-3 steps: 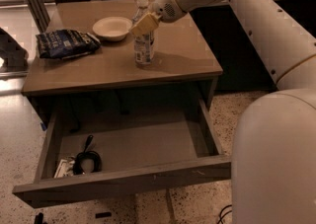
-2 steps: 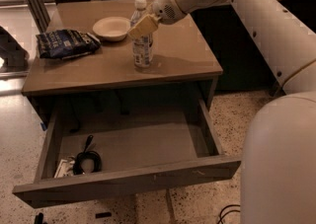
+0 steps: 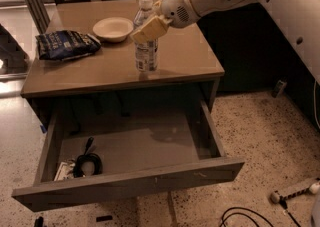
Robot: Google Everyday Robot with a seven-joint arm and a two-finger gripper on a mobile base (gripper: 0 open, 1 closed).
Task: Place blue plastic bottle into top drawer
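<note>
Unreadable print on blue plastic bottle

The bottle is seen held upright above the front of the surface, with the gripper set against its upper part, just below the white cap. A pale bowl is placed behind and to the left of the bottle, and a dark blue snack bag is laid further left. Below the surface, the drawer is pulled open, and a coiled black cable is kept in its front left corner.
</note>
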